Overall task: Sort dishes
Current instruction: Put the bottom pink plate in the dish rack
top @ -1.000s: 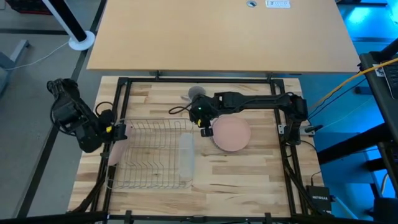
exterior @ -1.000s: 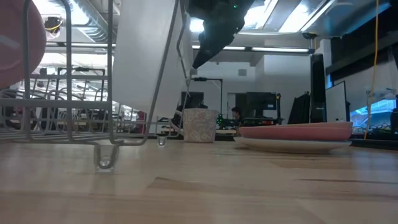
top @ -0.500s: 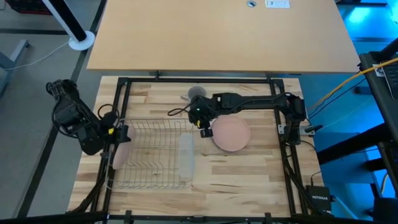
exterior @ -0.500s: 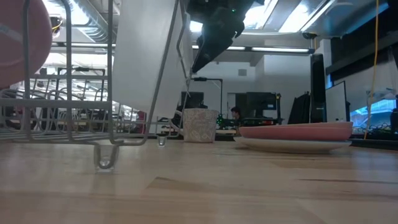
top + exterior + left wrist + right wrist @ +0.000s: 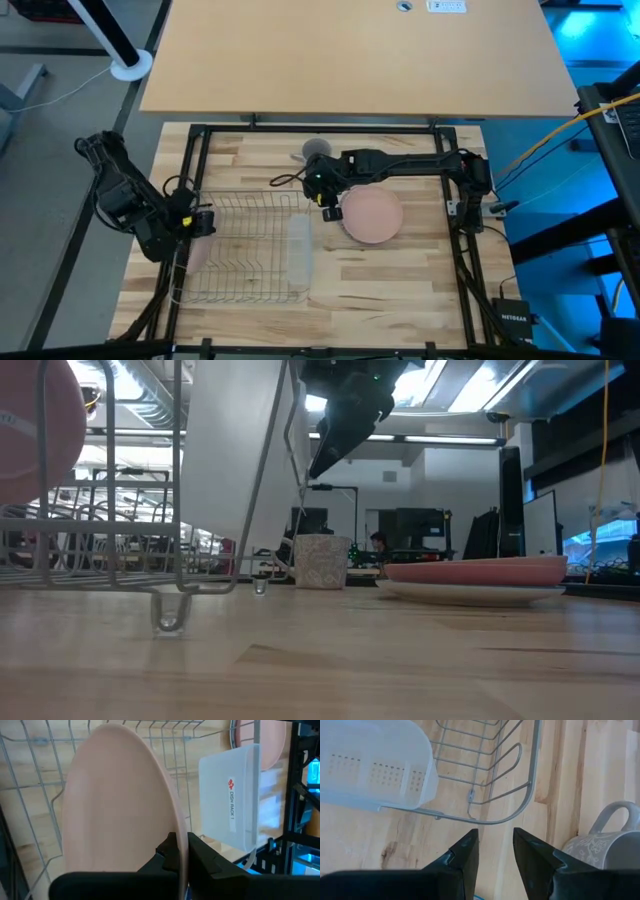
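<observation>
A salmon-pink plate (image 5: pixel 120 805) stands on edge at the left end of the wire rack (image 5: pixel 250 245), with my left gripper (image 5: pixel 200 222) shut on it; the low view shows this plate (image 5: pixel 35 430) behind the rack's wires. A second pink plate (image 5: pixel 372 215) lies flat right of the rack, on top of another dish with a white underside (image 5: pixel 470 593). My right gripper (image 5: pixel 492 852) hangs open above the table between the rack's far right corner and these stacked dishes, touching nothing. It shows dark in the low view (image 5: pixel 340 430). My left gripper pinches the pink plate's rim (image 5: pixel 181 840) between its two fingers, one on each face. The fingers come from the table's left, slanting down. The plate stands on edge and reaches down from the fingers among the rack's wires; whether it rests on them I cannot tell.
A white plastic caddy (image 5: pixel 232 805) labelled DISH RACK 1 hangs on the rack's right end. A patterned grey mug (image 5: pixel 316 150) stands beyond the rack near the far edge. Bare wood lies along the near edge (image 5: pixel 380 290).
My left gripper has carried the pink plate toward the table's right, over the rack's left end, and sunk a little; the plate stays on edge in the same hold. My right gripper has kept still.
</observation>
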{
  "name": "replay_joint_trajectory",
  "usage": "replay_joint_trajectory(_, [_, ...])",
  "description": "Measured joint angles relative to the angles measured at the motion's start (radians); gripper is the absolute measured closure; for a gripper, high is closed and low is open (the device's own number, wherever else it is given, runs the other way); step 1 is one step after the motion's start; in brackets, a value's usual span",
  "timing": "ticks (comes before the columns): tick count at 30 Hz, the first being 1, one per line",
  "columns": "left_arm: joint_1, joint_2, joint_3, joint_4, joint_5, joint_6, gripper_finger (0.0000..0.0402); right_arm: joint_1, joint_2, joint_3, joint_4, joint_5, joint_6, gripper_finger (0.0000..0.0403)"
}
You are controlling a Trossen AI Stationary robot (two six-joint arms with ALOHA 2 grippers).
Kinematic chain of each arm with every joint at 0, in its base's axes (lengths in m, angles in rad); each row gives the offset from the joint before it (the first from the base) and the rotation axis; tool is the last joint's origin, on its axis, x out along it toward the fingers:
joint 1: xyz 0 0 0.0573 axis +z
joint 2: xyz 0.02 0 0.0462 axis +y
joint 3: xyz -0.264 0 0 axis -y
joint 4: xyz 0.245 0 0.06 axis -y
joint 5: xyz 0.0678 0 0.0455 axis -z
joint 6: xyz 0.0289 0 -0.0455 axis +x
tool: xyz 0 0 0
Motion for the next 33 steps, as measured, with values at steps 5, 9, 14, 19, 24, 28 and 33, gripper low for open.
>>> replay_joint_trajectory(5, [0.000,0.048,0.003,0.001,-0.011,-0.002,0.0400,0.000,0.000,0.000,-0.015,0.000,-0.003,0.0276])
replay_joint_trajectory(9, [0.000,0.081,0.005,-0.004,-0.019,-0.005,0.0400,0.000,0.000,0.000,-0.020,0.000,-0.007,0.0276])
replay_joint_trajectory(14, [0.000,0.109,0.005,-0.010,-0.022,-0.005,0.0397,0.000,0.000,0.000,-0.023,0.000,-0.004,0.0276])
replay_joint_trajectory(19, [-0.001,0.111,0.004,-0.015,-0.025,-0.006,0.0399,0.007,0.000,0.000,-0.022,-0.003,0.000,0.0276])
replay_joint_trajectory(24, [-0.001,0.110,0.002,0.000,-0.022,0.017,0.0388,0.023,0.000,0.000,-0.018,-0.011,-0.021,0.0276])
replay_joint_trajectory(28, [-0.001,0.111,0.001,0.006,-0.025,0.022,0.0375,0.036,0.000,0.000,-0.014,-0.019,-0.022,0.0276])
replay_joint_trajectory(33, [-0.002,0.111,0.000,-0.001,-0.016,0.026,0.0371,0.047,0.000,0.000,0.007,-0.019,-0.023,0.0276])
